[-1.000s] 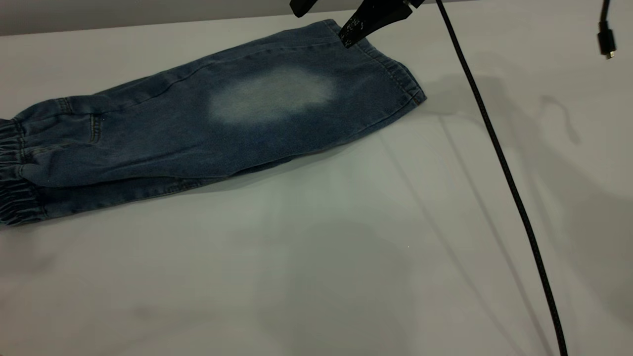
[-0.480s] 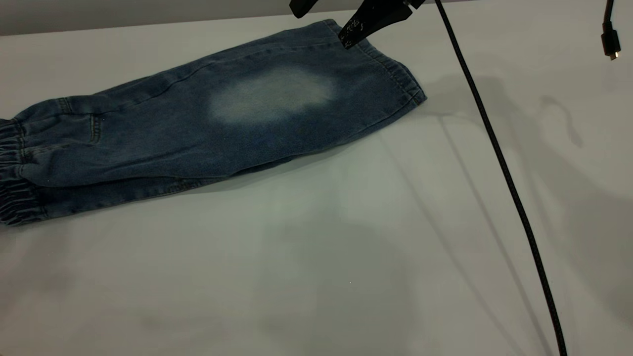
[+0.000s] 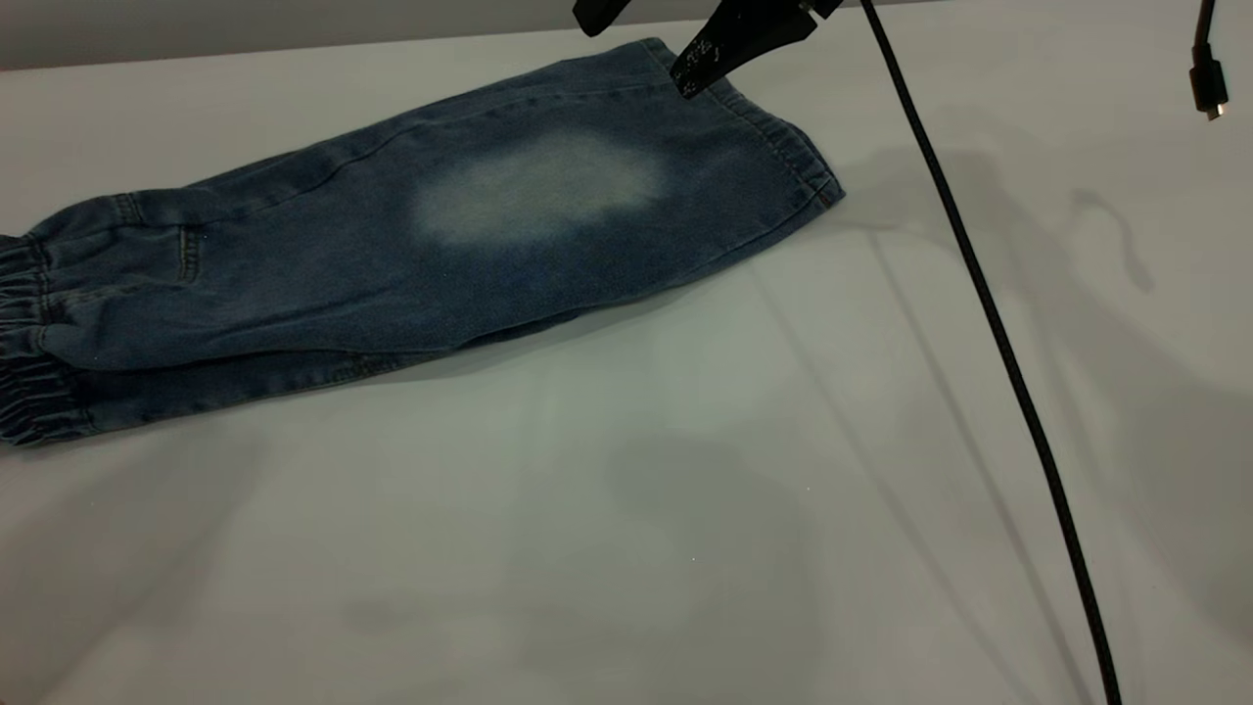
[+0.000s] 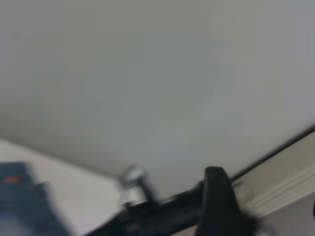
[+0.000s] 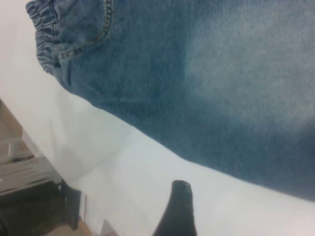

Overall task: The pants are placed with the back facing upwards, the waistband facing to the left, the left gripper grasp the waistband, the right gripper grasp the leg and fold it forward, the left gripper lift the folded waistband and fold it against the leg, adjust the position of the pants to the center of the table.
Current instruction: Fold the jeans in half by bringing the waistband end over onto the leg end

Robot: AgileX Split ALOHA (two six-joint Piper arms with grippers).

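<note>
Quick look from my end: the pants (image 3: 392, 255) are folded lengthwise and lying flat on the white surface (image 3: 685, 490), running diagonally from the left edge of the exterior view up toward the top middle, so more at the far left than in the centre. The ruched waistband (image 3: 24, 343) sits right at the left edge, partly cut off. The leg (image 3: 607, 225) with the oval faded patch (image 3: 538, 186) is the top layer, and a strip of the lower layer peeks out along the near side. The leg's hem (image 3: 793, 157) is the end pointing right. My right end effector (image 3: 636, 54) is up at the top of that view over the far corner of the hem, fingers spread apart with nothing between them; one fingertip (image 3: 693, 73) is right at the hem's edge, but I can't say whether it actually touches the denim. On the right wrist view one dark finger is over bare surface just beside the folded edge of the pants, with the waistband at the far end. The left end effector isn't in the exterior view, and its wrist view is mostly wall with a sliver of denim and some blurry black hardware, so I can't tell its state. A black braided cable (image 3: 979, 294) hangs across the right side of the surface, and a small plug (image 3: 1206, 83) dangles near the top right corner.
</note>
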